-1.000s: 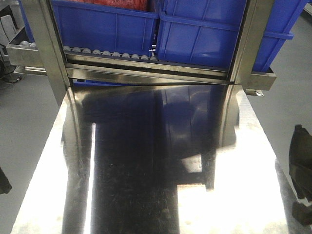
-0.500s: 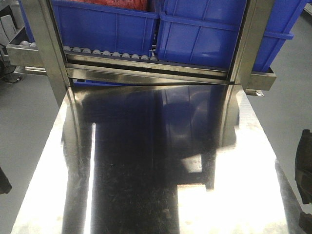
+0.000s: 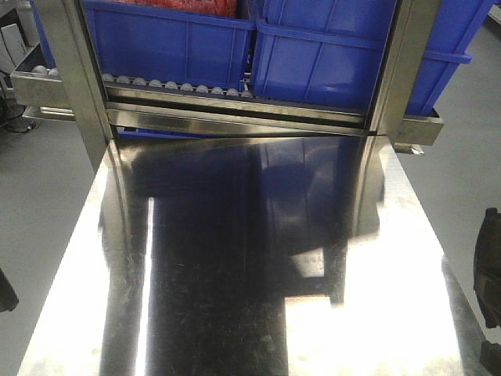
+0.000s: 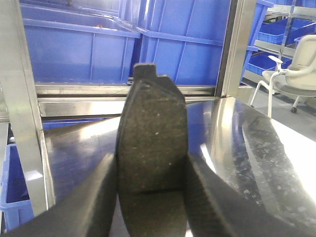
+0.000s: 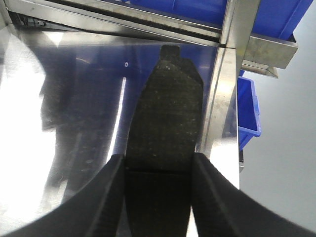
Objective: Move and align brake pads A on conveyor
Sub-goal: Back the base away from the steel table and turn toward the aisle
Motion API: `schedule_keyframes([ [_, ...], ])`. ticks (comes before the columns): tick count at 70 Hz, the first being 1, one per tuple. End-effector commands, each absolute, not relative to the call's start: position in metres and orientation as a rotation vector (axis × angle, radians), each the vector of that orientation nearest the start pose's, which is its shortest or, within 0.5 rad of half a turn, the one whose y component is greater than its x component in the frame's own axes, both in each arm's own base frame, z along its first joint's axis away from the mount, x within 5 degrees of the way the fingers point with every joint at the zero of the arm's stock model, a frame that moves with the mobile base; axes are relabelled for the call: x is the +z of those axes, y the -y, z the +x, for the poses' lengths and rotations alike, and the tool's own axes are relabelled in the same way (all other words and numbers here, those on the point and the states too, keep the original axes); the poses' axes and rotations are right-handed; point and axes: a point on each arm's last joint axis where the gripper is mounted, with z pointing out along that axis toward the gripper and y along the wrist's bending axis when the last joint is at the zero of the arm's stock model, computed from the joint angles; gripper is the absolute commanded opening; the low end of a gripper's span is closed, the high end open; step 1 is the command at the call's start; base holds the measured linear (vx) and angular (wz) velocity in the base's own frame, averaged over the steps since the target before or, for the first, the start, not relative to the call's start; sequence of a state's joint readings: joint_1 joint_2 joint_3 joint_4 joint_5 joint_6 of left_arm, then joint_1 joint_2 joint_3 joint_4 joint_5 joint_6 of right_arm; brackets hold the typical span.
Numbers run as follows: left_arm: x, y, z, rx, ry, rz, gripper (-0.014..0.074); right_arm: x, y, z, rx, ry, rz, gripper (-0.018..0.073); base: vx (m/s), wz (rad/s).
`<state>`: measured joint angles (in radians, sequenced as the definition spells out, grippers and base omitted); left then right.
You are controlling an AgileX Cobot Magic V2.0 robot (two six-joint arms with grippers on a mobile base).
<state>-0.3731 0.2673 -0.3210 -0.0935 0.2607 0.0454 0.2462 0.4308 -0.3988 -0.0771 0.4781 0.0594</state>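
Left gripper [image 4: 150,170] pinches 1 brake pad [image 4: 150,123], right gripper [image 5: 158,170] a 2nd brake pad [image 5: 165,113], near steel table [image 3: 235,274].

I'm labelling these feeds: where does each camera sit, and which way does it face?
Front: above the near end of the steel table, looking down toward blue bins; dark sliver at right edge.
Left wrist: behind left jaws clamping left brake pad, facing bins across table.
Right wrist: behind right jaws clamping right brake pad, facing down at table.
All share table and bins.
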Motion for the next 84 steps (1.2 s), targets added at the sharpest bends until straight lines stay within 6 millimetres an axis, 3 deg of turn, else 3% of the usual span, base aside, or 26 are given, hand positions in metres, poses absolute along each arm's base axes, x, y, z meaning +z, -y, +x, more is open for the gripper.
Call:
schedule_keyframes([
  [1,0.299,0.0286,0.0676,-0.355,-1.552,0.267,0.0003,0.2919,-0.0196,0.0926,0.118,-1.864,-0.226,0.0035,0.0,0.0],
  [47,0.299,0.0286,0.0676,-0.355,-1.552,0.267,0.0003,0.2919,-0.0196,0.0926,0.118,-1.864,-0.226,0.0035,-0.03,0.06],
  [84,0.299,0.0286,0.0676,-0.355,-1.552,0.267,0.0003,0.2918,-0.0196,0.0926,0.118,-1.865,-0.226,0.0035,-0.16,0.53],
])
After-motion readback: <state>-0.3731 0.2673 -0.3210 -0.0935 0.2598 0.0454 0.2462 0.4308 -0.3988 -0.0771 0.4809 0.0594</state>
